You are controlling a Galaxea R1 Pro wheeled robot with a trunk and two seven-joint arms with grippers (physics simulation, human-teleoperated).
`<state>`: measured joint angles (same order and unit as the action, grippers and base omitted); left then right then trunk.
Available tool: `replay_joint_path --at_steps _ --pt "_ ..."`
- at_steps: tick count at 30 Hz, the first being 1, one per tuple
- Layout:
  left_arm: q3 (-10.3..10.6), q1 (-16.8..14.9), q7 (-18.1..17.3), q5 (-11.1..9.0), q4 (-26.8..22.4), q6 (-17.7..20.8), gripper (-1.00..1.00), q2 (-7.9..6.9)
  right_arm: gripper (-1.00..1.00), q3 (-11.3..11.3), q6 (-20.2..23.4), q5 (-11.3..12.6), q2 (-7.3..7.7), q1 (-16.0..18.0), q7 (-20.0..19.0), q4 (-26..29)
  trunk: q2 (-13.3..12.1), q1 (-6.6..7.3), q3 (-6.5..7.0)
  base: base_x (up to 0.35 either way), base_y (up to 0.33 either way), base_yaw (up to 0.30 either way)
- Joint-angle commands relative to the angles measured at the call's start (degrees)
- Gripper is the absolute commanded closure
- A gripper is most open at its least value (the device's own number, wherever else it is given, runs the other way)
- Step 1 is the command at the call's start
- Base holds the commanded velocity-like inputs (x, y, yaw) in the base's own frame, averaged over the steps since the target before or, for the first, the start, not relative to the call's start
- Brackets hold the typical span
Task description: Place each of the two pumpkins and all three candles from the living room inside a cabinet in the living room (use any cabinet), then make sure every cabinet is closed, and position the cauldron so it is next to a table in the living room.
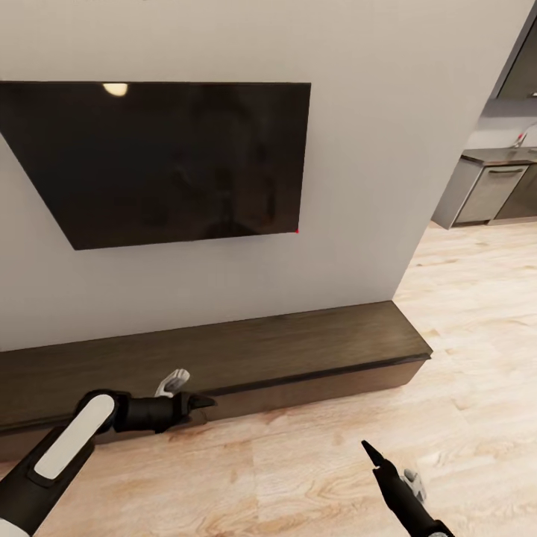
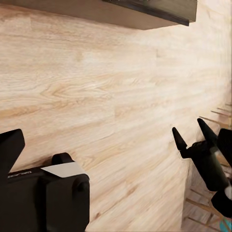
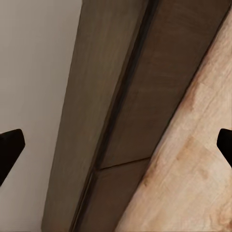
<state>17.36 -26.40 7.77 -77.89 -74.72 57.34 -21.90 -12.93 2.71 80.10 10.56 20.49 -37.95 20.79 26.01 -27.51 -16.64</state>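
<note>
The cabinet [image 1: 224, 350] ran low along the wall under the TV [image 1: 164, 160], its fronts looking closed. Both grippers were empty: left [image 1: 195, 403] unclear, right [image 2: 193, 137] apart. Pumpkins, candles, cauldron apparently remained.

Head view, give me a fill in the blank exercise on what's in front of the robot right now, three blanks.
1. The black screen hangs on the ____ above the cabinet.
2. The cabinet's front panels are all ____.
3. The left gripper is close to the cabinet's ____ edge.

Missing words: wall; closed; front
</note>
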Motion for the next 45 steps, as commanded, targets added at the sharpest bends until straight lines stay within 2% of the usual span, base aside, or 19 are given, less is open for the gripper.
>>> replay_joint_path --at_steps 1,3,7,11,16,18,24,26,29,34,36,38,41,45 --pt "0.2 -0.1 0.6 -1.8 -0.1 0.0 -1.0 -0.54 -1.0 -0.3 0.1 0.9 -0.01 0.2 -0.5 0.0 0.5 -0.25 -0.28 0.0 0.0 0.0" --pt "0.3 -0.1 0.6 -3.4 -0.1 0.0 -1.0 -1.11 -1.0 -0.4 -0.3 1.2 -0.06 0.9 -0.7 0.0 1.3 -0.69 -0.64 0.0 0.0 0.0" --pt "0.3 -0.1 0.5 -4.8 -0.1 0.0 -1.0 -1.42 -1.0 -0.4 -2.4 1.0 -0.29 3.7 -0.4 0.0 2.9 -1.57 -1.36 0.0 0.0 0.0" --pt "0.5 -0.1 0.5 -7.2 -0.2 0.1 -1.0 -1.49 -1.0 -0.4 -8.8 1.2 -2.24 5.6 -0.2 0.0 4.5 -2.45 -2.08 0.0 0.0 0.0" --pt "0.9 -0.1 0.5 -10.1 -0.1 0.1 -1.0 -1.62 -1.0 -0.4 -11.1 1.9 -4.95 7.5 -0.7 0.0 6.5 -3.55 -2.98 0.0 0.0 0.0" --pt "0.9 -0.1 0.5 -10.7 -0.1 0.0 -1.0 -1.64 -1.0 -0.3 -11.3 2.1 -5.74 8.2 -0.9 0.0 7.3 -3.98 -3.33 0.0 0.0 0.0" --pt "1.4 -0.1 0.4 -11.9 -0.2 0.1 -1.0 -1.6 -1.0 -0.4 -11.3 2.2 -6.31 8.6 -2.2 -0.1 9.7 -5.3 -4.41 0.0 0.0 0.0" --pt "1.6 -0.1 0.4 -13.3 -0.4 0.1 -1.0 -1.64 -1.0 -0.5 -11.3 2.2 -6.48 8.7 -2.6 -0.1 10.5 -5.74 -4.77 0.0 0.0 0.0" --pt "1.8 -0.1 0.4 -16.8 -1.1 0.2 -1.0 -1.99 -1.0 -0.6 -11.2 2.2 -6.64 8.7 -3.3 -0.1 11.7 -6.4 -5.31 0.0 0.0 0.0" --pt "2.8 -0.1 0.4 -19.8 -1.4 0.2 -1.0 -3.02 -1.0 -0.5 -10.2 2.3 -6.68 8.7 -7.0 -0.4 13.8 -7.5 -6.21 0.0 0.0 0.0" --pt "3.1 -0.1 0.4 -21.0 -1.5 0.2 -1.0 -3.58 -1.0 -0.5 -9.0 2.3 -6.69 8.7 -9.0 -0.6 14.6 -7.94 -6.57 0.0 0.0 0.0" --pt "3.6 -0.1 0.4 -23.7 -1.5 0.2 -1.0 -4.76 -1.0 -0.4 -6.8 2.3 -6.69 8.7 -11.5 -0.7 15.4 -8.38 -6.92 0.0 0.0 0.0" --pt "4.2 -0.1 0.4 -26.9 -2.0 0.2 -1.0 -5.88 -1.0 -0.4 -5.8 2.4 -6.69 8.7 -12.6 -0.7 16.6 -9.04 -7.46 0.0 0.0 0.0" --pt "4.8 -0.1 0.4 -28.2 -2.2 0.3 -1.0 -6.3 -1.0 -0.4 -5.5 2.6 -6.69 8.7 -12.9 -0.7 18.2 -9.91 -8.18 0.0 0.0 0.0"
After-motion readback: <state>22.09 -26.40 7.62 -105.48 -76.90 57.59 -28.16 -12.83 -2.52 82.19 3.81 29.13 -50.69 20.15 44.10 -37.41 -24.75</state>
